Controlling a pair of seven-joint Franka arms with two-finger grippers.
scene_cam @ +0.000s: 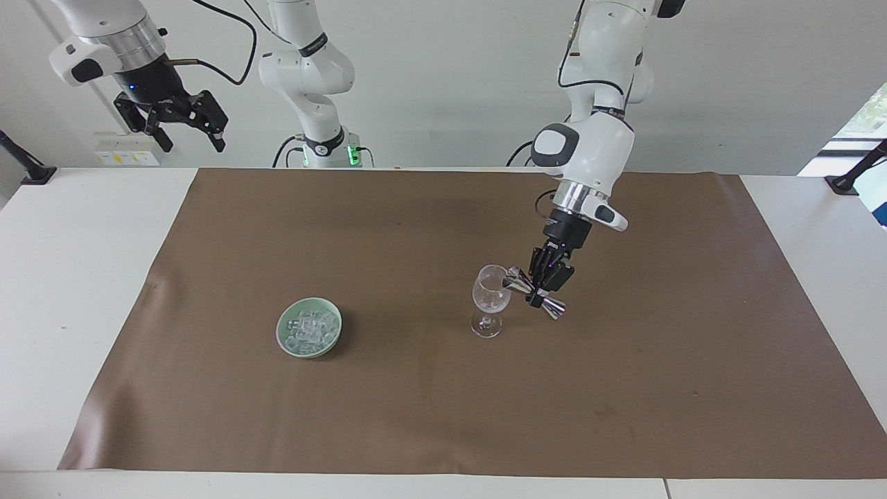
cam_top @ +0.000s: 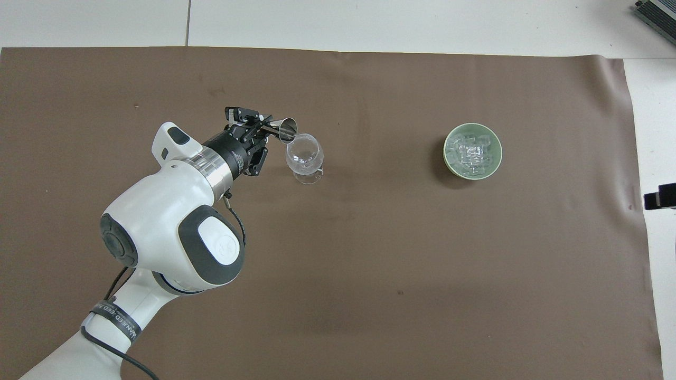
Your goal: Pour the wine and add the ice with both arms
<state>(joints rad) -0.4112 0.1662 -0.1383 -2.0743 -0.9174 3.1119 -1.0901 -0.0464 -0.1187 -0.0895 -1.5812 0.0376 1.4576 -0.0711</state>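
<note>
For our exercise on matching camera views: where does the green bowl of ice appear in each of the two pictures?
Facing view: the green bowl sits low in the picture, toward the right arm's end of the brown mat.
Overhead view: the same bowl sits in the upper half, again toward the right arm's end.
Shared landmark: the wine glass, standing beside the left gripper in both.

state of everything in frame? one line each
wine glass: upright on the brown mat, clear contents in bowl.
jigger: tipped, mouth at the glass rim.
left gripper: shut on jigger, beside the glass.
green bowl: upright, toward the right arm's end.
ice: cubes piled in bowl.
right gripper: open, raised, waiting.
</note>
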